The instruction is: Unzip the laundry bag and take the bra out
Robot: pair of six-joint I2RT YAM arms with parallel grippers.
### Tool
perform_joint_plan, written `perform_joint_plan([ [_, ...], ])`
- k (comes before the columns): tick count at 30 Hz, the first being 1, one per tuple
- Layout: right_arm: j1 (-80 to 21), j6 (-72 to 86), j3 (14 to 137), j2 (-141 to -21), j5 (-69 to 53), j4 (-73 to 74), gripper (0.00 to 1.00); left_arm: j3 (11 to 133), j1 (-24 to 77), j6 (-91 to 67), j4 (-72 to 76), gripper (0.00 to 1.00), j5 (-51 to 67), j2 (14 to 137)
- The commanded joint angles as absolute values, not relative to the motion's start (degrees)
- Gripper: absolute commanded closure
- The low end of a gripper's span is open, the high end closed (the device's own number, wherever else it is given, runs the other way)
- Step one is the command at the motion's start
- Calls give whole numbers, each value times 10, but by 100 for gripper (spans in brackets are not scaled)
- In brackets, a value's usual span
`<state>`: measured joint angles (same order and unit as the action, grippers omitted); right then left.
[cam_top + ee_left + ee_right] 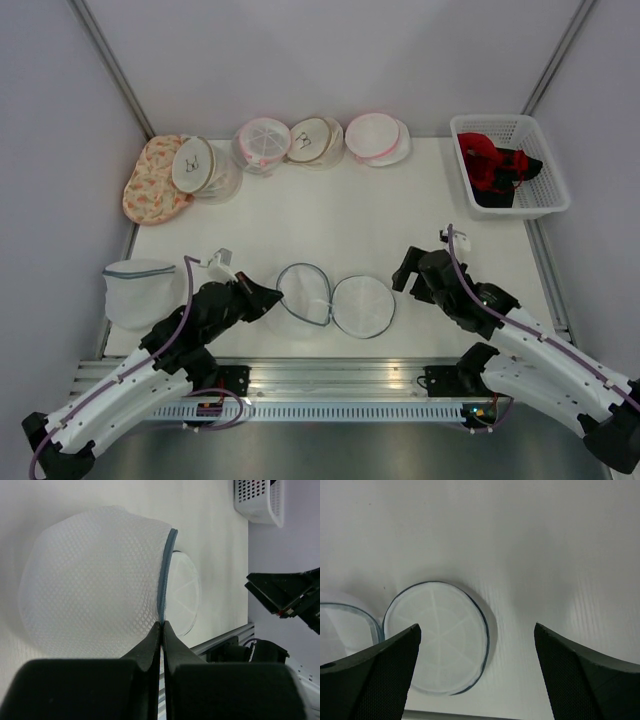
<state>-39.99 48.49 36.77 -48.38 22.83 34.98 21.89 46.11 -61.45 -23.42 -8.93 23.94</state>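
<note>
Fingers of the left gripper (162, 625) are pressed together on the blue zip (165, 575), with that arm stretched low and forward over the table's near edge. The mesh bag (335, 300) lies open in two round halves at near centre. Just right of it the right gripper (408, 270) hovers, angled down, jaws spread wide and holding nothing.

Your white table (400, 215) carries the open, blue-trimmed laundry bag (335, 300) between your left gripper (274, 297) and right gripper (404, 272). A second mesh bag (138, 290) lies left of the left gripper. Well beyond both sit a row of round bags (262, 140) and, beyond the right gripper, a white basket (553, 185).
</note>
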Motion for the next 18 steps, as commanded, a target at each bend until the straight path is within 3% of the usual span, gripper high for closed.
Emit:
perform_joint_plan([
  [1, -419, 569, 331, -435, 197, 344, 2, 206, 461, -648, -266, 98, -112, 221],
  [13, -453, 649, 186, -396, 96, 209, 7, 189, 461, -661, -267, 98, -92, 214],
  [18, -454, 674, 149, -395, 64, 138, 19, 184, 461, -664, -267, 98, -87, 212],
])
